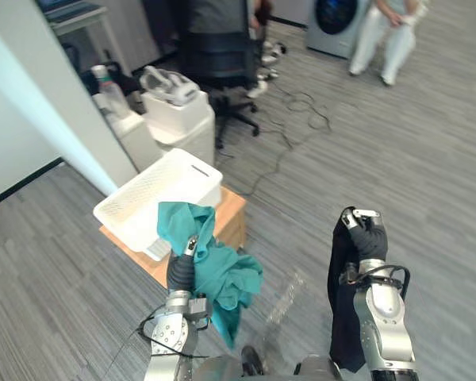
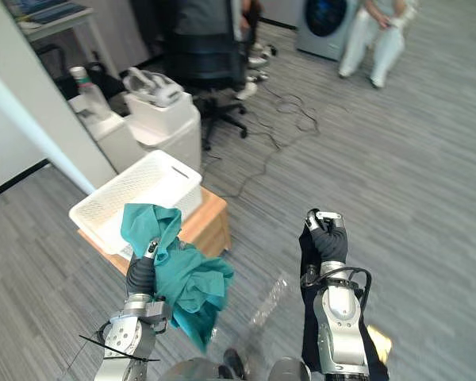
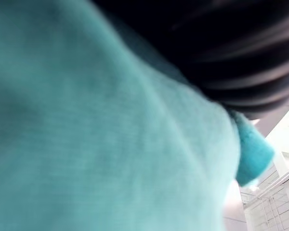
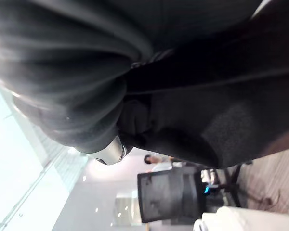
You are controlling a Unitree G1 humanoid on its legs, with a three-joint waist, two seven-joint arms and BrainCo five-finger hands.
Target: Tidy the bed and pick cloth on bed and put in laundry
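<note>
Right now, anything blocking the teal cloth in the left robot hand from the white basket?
Nothing visible. The teal fabric cloth hangs from the left robot hand right at the open near rim of the white perforated plastic basket.

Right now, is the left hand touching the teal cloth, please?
Touching. In the left eye view the teal cloth wraps round the left hand and hangs from it.

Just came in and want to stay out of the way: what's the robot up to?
It is carrying laundry. A teal cloth hangs from its left hand, right beside the white basket on a low wooden table. Its right hand grips a dark cloth. Neither cloth lies in the basket yet. A person sits farther back.
</note>
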